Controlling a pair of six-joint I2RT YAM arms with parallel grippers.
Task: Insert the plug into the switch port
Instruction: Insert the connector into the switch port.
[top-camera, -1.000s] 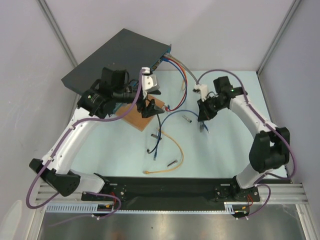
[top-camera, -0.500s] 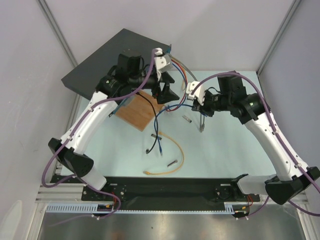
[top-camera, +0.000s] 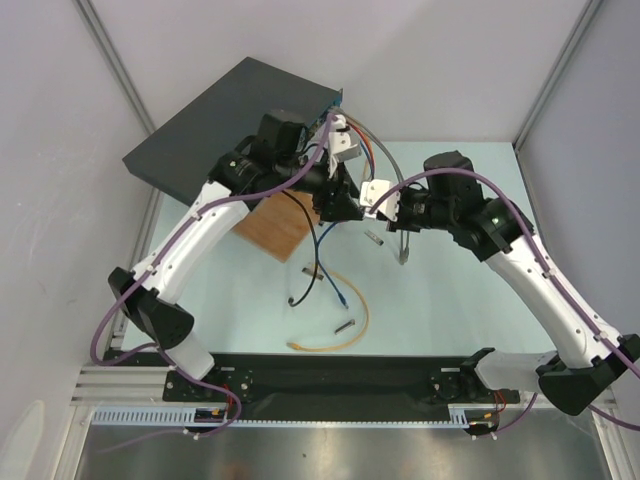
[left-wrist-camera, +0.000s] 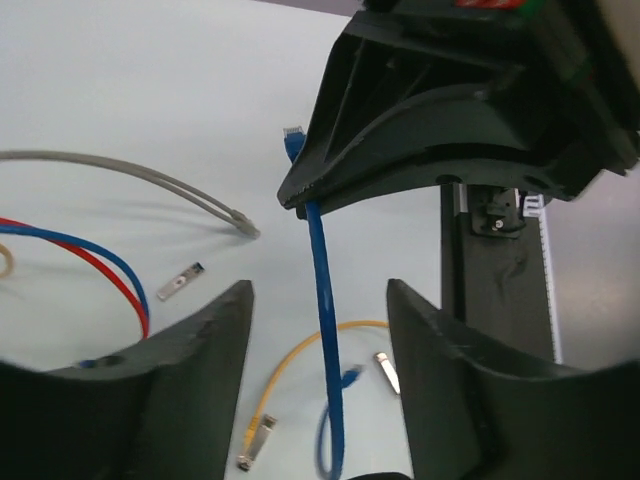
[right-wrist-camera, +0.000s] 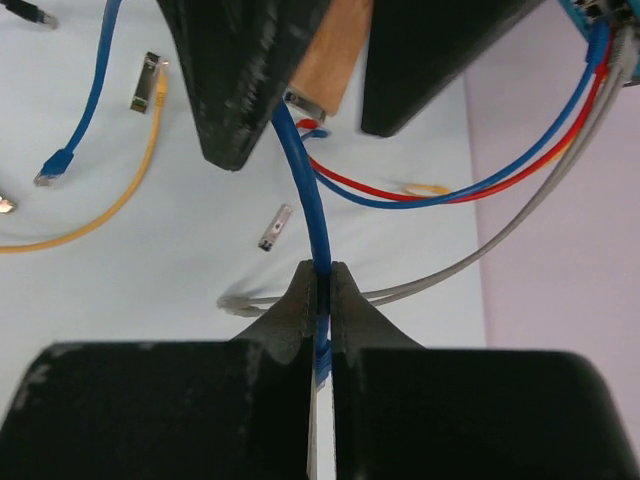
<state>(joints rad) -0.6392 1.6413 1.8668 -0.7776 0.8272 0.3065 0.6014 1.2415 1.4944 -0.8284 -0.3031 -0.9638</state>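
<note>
Left hand (left-wrist-camera: 320, 292) has swung in, fingers spread either side of the blue cable (left-wrist-camera: 318, 240). Right hand (right-wrist-camera: 320, 272) stays clenched on it, plug (left-wrist-camera: 292, 143) poking just past its fingertips. Looks like a handover; the switch (top-camera: 220, 115) waits behind the left hand.

Brown wooden board (top-camera: 268, 228), yellow cable (top-camera: 320, 344) looped on pale table (top-camera: 450, 300), grey cable (left-wrist-camera: 140, 176), small metal piece (left-wrist-camera: 182, 283).

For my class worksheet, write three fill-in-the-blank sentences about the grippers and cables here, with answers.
The right gripper is shut on a cable coloured ___.
The jaws of the left gripper are ___.
The loose cable lying nearest the arm bases is ___.
Answers: blue; open; yellow.
</note>
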